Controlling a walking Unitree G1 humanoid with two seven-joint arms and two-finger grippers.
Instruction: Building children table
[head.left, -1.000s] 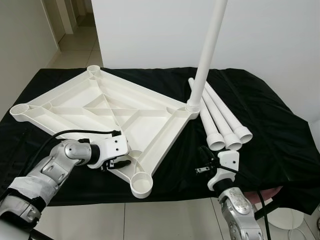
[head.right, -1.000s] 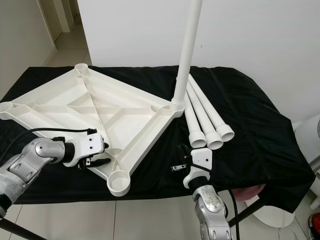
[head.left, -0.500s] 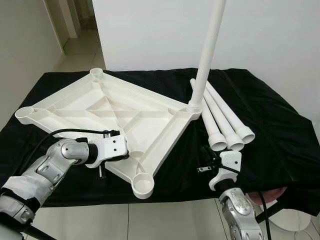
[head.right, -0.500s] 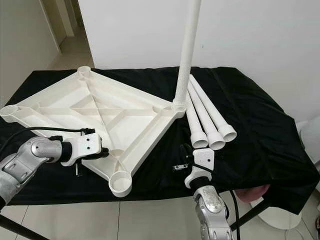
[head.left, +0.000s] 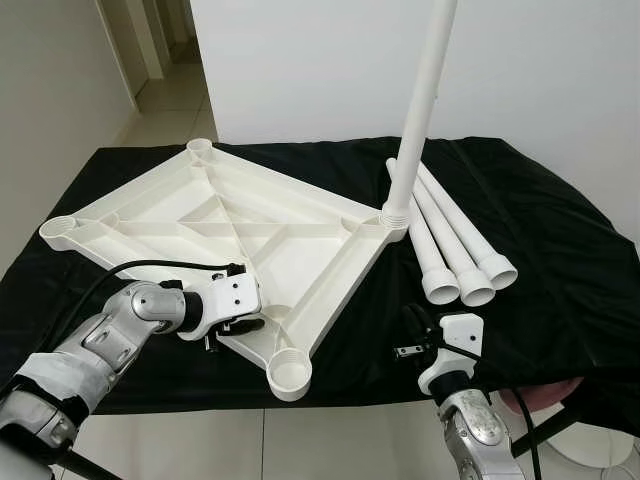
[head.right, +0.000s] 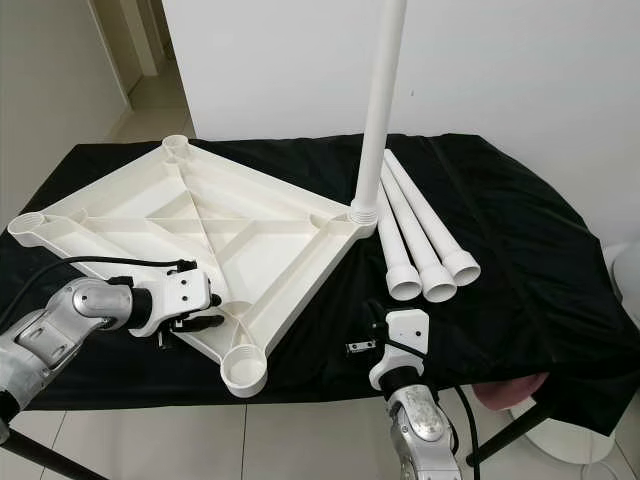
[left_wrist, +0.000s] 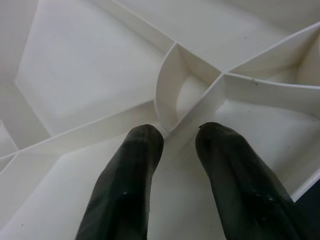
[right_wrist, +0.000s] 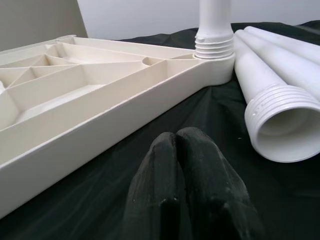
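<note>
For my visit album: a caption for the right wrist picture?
Closed black right hand rests on black cloth, facing upturned white plastic tabletop and loose threaded legs.

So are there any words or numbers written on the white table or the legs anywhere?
None: there is no writing to read in these pictures.
The upside-down white tabletop is plain ribbed plastic.
The standing leg and the three loose legs on the black cloth are plain white too.
The left gripper and right gripper show no labels either.

black-draped table (head.left: 560, 250): upturned white tabletop (head.left: 240, 225), three loose legs (head.left: 455, 240) beside.
</note>
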